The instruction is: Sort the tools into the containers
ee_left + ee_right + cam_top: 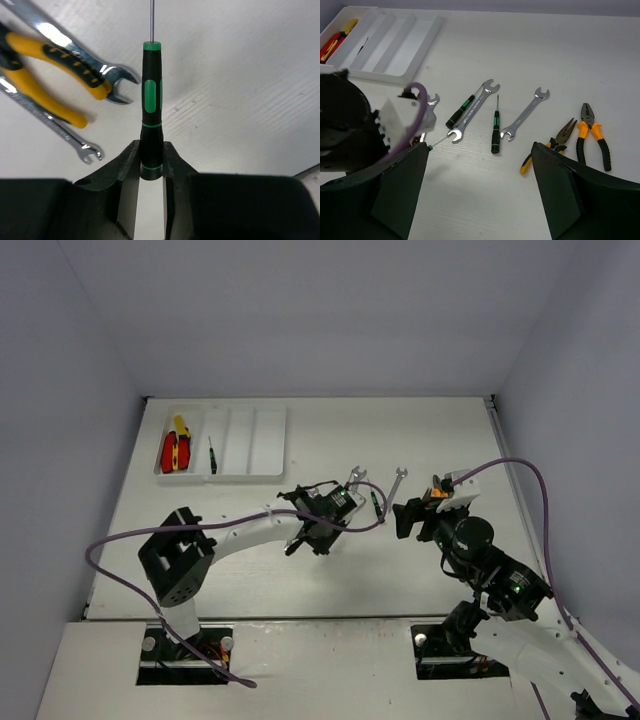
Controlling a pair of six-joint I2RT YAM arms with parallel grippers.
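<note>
The left arm (250, 532) stretches forward low, fingers (127, 167) pinched nearly together (right arm (485, 560) holds its fingers (402, 195) wide apart).

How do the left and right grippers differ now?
The left gripper is shut on the butt of a green-and-black screwdriver; the right gripper is open, holding nothing. The left gripper's fingers press the handle from both sides; the right gripper's stand wide apart. In the top view the left gripper is nearer the white tray than the right gripper. Shared: black, two-fingered, outside the tray.
</note>
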